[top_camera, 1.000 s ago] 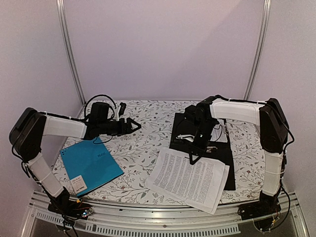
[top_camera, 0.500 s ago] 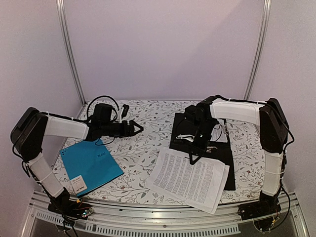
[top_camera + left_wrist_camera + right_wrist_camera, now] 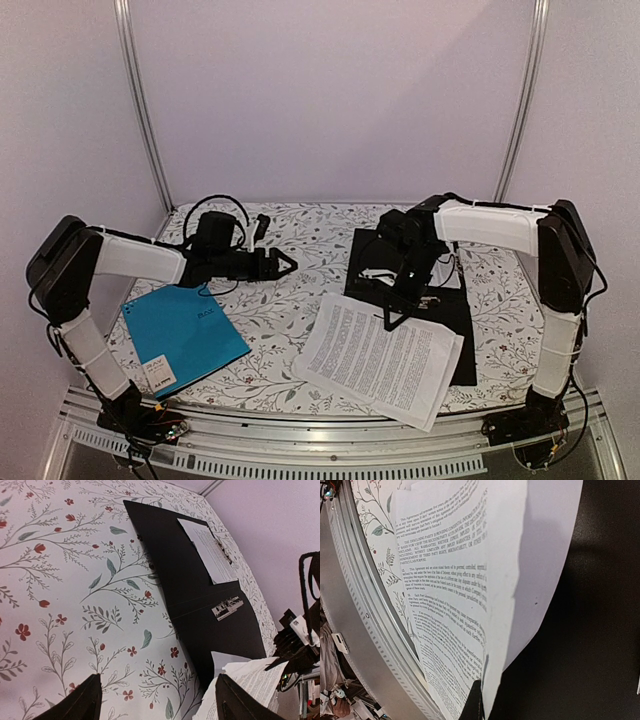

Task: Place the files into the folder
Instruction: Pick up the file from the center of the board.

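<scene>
Placement stage, judging from the layout: getting the files [image 3: 380, 360] onto the folder [image 3: 365, 272]; sheets lying fanned at five o'clock on the flowered cloth [image 3: 290, 310], far edge overlapping the folder's near panel; folder lying open and flat at three o'clock, silver clip [image 3: 227, 607] showing at its middle. Holding the right gripper [image 3: 392, 318], jaws pressed together and gripping the sheets, at the sheets' twelve o'clock edge; holding the paper's edge a little off the table. Hovering the left gripper [image 3: 283, 262], jaws spread wide and empty, at eleven o'clock over the cloth, well apart from the stack.

Advice for doing this step well: keeping the right jaws shut until the sheets are over the folder; moving all the sheets together, not the top one alone; lifting little and drawing toward two o'clock, landing the stack square on the black panel; steering clear of the clip; leaving the teal folder [image 3: 185, 335] at eight o'clock alone.
</scene>
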Motion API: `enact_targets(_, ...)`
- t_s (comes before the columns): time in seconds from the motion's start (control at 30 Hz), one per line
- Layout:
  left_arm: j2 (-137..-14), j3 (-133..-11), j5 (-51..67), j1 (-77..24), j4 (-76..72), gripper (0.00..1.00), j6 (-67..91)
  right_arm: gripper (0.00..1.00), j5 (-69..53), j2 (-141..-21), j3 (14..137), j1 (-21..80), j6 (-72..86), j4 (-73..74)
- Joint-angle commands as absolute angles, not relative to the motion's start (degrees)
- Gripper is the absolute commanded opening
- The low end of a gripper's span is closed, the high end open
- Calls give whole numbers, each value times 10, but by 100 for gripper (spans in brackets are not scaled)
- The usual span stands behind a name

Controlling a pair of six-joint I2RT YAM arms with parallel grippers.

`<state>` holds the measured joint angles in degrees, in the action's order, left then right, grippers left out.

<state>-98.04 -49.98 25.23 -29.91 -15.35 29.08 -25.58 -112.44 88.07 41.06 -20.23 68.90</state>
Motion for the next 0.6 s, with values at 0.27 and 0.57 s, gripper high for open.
enact_targets(0.27,-1007,-535,249,-321,-148,78,275,0,-275,-1039,820,404,-187,604)
enact_targets(0.57,-1021,-545,254,-333,-169,78,286,0,-272,-973,774,400,-167,540)
